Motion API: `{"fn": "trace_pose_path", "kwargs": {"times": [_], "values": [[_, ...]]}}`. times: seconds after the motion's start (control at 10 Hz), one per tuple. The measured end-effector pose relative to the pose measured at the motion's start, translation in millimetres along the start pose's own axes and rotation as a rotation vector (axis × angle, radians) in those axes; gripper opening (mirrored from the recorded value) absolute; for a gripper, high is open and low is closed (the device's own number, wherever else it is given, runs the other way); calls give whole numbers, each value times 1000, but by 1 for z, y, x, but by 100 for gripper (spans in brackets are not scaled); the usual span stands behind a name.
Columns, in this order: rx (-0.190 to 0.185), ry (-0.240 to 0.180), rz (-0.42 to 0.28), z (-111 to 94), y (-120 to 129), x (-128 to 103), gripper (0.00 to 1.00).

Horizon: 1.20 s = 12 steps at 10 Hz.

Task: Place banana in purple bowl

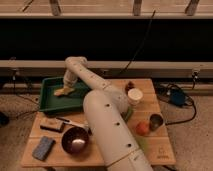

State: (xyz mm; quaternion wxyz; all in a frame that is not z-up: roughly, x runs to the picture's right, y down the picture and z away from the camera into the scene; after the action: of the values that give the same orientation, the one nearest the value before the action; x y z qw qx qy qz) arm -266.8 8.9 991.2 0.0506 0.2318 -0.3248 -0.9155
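The arm reached back over the green tray [50, 102] at the tabletop's [155, 150] far left. The end effector [65, 89] sat low inside the tray, right at the banana [63, 92]; it was nearly shut, but can't tell whether it gripped the fruit. The banana lay in the tray. The purple bowl [75, 140] stood near the front edge, well apart from the tray, a blue sponge [43, 148] beside it.
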Motion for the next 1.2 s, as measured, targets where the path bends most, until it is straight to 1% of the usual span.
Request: {"fn": "trace_pose_path", "kwargs": {"times": [0.1,0.2,0.4,0.7,0.9,1.0,1.2], "values": [[-6,5,-3,-6,-1,1,0],[-15,11,-12,-18,-3,4,0],[-22,16,-37,-29,-9,12,0],[-24,15,-84,-47,-30,31,0],[-24,10,-110,-62,-51,43,0],[-24,9,-115,-66,-62,47,0],[-33,3,-118,-84,-97,55,0]]}}
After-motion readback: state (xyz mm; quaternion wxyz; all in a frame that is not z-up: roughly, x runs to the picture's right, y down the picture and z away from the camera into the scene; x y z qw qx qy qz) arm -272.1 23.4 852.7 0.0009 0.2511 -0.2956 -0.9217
